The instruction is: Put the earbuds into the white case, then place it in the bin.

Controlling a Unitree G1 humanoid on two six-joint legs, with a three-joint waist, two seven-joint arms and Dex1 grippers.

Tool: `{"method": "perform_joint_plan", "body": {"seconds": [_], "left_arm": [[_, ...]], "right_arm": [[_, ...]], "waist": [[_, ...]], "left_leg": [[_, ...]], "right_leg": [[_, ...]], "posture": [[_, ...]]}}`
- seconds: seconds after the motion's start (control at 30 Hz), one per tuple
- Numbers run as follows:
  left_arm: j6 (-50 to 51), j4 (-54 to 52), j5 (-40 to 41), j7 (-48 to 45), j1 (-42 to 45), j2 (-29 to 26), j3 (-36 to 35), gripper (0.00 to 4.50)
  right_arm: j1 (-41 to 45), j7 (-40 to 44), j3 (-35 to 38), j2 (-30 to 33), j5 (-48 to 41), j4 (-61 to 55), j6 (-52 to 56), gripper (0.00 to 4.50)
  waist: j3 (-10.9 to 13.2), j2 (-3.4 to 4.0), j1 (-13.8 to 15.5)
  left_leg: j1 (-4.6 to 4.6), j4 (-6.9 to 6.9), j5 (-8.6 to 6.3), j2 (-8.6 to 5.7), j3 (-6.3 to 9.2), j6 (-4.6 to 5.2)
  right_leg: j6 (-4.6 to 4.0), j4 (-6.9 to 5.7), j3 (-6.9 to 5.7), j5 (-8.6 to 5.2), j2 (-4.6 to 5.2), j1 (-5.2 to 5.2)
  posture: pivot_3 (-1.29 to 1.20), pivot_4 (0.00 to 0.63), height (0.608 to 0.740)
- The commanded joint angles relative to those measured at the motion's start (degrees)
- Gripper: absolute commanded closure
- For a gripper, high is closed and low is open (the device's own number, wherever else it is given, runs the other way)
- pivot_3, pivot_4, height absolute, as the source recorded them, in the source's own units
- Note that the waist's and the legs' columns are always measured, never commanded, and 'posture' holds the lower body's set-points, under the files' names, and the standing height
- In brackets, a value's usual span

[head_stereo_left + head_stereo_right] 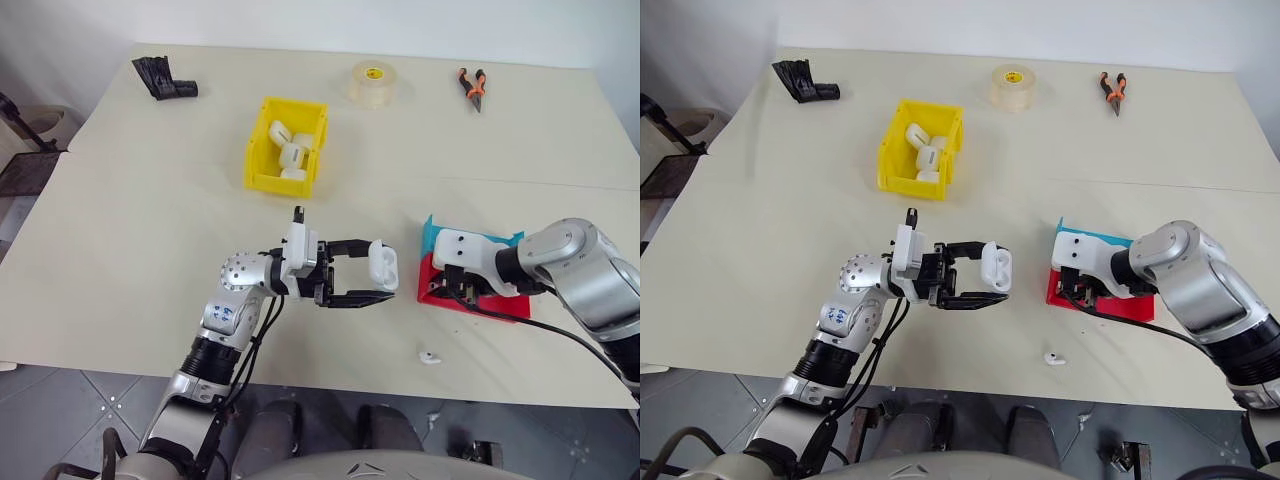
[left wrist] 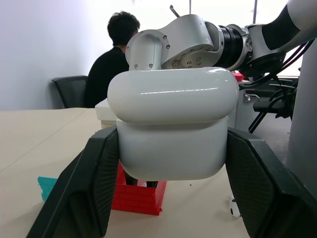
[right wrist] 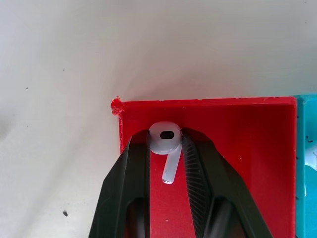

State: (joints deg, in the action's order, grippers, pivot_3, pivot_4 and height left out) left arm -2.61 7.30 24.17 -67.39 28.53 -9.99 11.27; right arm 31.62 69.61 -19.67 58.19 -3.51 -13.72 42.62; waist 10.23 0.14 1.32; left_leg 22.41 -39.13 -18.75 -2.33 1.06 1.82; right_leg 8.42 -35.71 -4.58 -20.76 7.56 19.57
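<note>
My left gripper point(image 1: 385, 276) is shut on the white case point(image 1: 383, 262) and holds it above the table's middle; its lid looks raised. In the left wrist view the case point(image 2: 173, 129) sits between both black fingers point(image 2: 94, 183). My right gripper point(image 3: 166, 144) reaches down into the red tray point(image 3: 237, 148). It is shut on one of the earbuds point(image 3: 166, 138), pinching its head with the stem pointing back between the fingers. A second earbud point(image 1: 430, 357) lies loose on the table near the front edge. The yellow bin point(image 1: 275, 183) stands further back, apart from both grippers.
Several white cases lie in the bin. A blue tray point(image 1: 436, 236) adjoins the red tray point(image 1: 490, 305). At the back are a tape roll point(image 1: 375, 82), pliers point(image 1: 472, 87) and a black object point(image 1: 165, 77). A seated person point(image 2: 116, 54) is beyond the table.
</note>
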Motion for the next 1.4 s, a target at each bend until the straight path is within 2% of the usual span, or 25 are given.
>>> {"method": "perform_joint_plan", "body": {"seconds": [0.03,0.33,0.43,0.6,0.7,0.83,1.0,1.1,1.4], "left_arm": [[-0.21,-2.22,0.73,-0.28,0.84,0.13,-0.14,1.7],[-0.05,-2.07,0.8,-0.74,1.16,0.08,-0.18,1.7],[0.09,-2.3,0.86,-0.78,1.04,0.03,-0.22,1.7],[0.38,-2.24,1.48,-1.37,1.14,-0.46,-0.82,1.7],[1.14,-1.58,2.59,-2.05,1.76,-0.62,-1.56,1.7],[2.76,-0.78,3.68,-2.75,3.19,-0.28,-2.15,1.7],[4.72,0.38,4.64,-3.79,5.16,-0.27,-2.65,1.7],[6.0,0.62,5.09,-4.39,6.14,-0.52,-3.14,1.7],[10.59,-0.26,6.34,-5.17,8.24,-1.22,-3.78,1.7]], "right_arm": [[-1.18,0.12,0.91,-0.22,-1.08,-1.65,0.6,3.63],[-2.18,-0.96,1.73,-0.37,-1.19,-2.11,0.71,3.63],[-2.89,-0.83,4.0,0.31,-2.62,-3.19,1.54,3.63],[-6.74,-0.34,15.13,2.8,-9.0,-5.94,3.94,3.63],[-11.39,0.52,24.84,1.57,-14.77,-7.92,0.74,3.63],[-16.78,-1.37,35.68,-6.57,-23.01,-9.85,-5.61,3.63],[-19.63,-7.14,41.52,-18.9,-34.35,-13.92,-8.1,3.63],[-20.07,-12.4,41.79,-26.55,-39.02,-16.15,-10.17,3.63],[-21.68,-21.69,38.01,-37.03,-44.79,-18.96,-15.05,3.63]], "waist": [[0.0,0.0,0.02],[0.0,0.0,0.0],[0.0,0.0,0.06],[0.0,0.0,0.24],[0.01,-0.02,0.25],[0.03,-0.05,0.17],[0.03,-0.05,0.13],[0.02,-0.03,0.05],[0.02,-0.03,0.0]], "left_leg": [[0.0,0.0,0.0,0.0,0.0,0.0],[0.0,0.0,0.0,0.0,0.0,0.0],[0.0,0.0,0.0,0.0,0.0,0.0],[0.03,0.0,0.0,-0.04,0.0,0.0],[0.03,0.0,0.0,-0.03,0.02,0.0],[-0.01,0.01,0.0,0.02,0.0,0.0],[-0.02,0.02,0.0,-0.01,-0.01,0.0],[-0.04,0.02,0.02,0.02,0.02,-0.03],[-0.05,0.02,0.02,-0.05,0.05,-0.03]], "right_leg": [[0.0,0.0,0.0,0.0,0.0,0.0],[0.0,0.0,0.0,0.0,0.0,0.0],[0.0,0.0,0.0,0.0,0.0,0.0],[0.0,0.0,0.0,0.0,0.03,0.0],[0.0,0.01,-0.02,0.0,0.02,-0.02],[0.01,0.02,-0.05,0.01,-0.02,-0.07],[0.02,-0.04,-0.03,0.01,-0.01,-0.05],[0.02,-0.07,-0.04,0.01,-0.06,-0.04],[0.02,-0.18,0.02,0.01,-0.04,-0.01]], "posture": [[0.0,0.15,0.74],[0.0,0.15,0.74],[0.0,0.15,0.74],[0.0,0.15,0.74],[0.0,0.15,0.74],[0.0,0.15,0.74],[0.0,0.15,0.74],[0.0,0.15,0.74],[0.0,0.15,0.74]]}}
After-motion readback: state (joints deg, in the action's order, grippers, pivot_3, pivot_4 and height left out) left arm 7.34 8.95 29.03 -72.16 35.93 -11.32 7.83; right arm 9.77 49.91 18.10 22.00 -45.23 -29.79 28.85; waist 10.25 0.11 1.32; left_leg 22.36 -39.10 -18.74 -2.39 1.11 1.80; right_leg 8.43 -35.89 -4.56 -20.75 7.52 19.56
